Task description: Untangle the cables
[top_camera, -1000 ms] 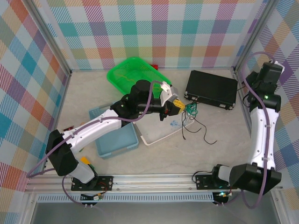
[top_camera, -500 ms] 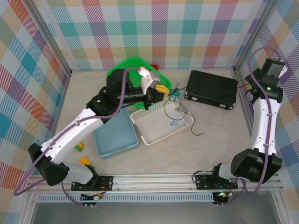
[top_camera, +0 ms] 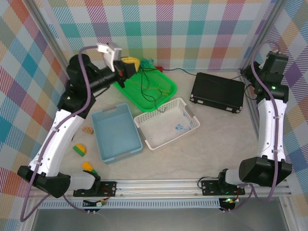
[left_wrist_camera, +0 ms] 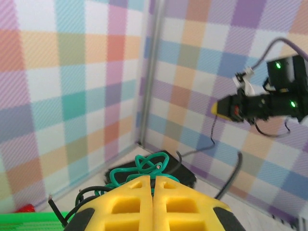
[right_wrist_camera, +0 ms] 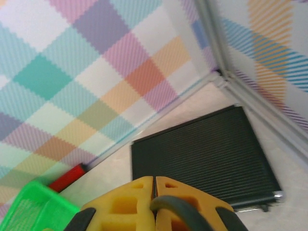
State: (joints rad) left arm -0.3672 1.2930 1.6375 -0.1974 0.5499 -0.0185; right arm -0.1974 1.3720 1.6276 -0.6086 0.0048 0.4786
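Green and black cables (top_camera: pixel 147 64) have gone up with the left gripper (top_camera: pixel 136 64), which has swung from mid-bench to the far wall and pinches the knot above the basket (top_camera: pixel 166 91), strands dangling in. The right gripper (right_wrist_camera: pixel 154 182), pressed together by the far-right corner, seems to nip a black cable (left_wrist_camera: pixel 212 134), so I'd say the knot is being stretched; walls close behind both leave little room.

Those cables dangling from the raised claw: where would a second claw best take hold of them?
Probably one loose strand hanging below the left claw, above the green tray, approached from the side. There the strands hang apart and free, whereas the green knot sits tight against the fingertips.
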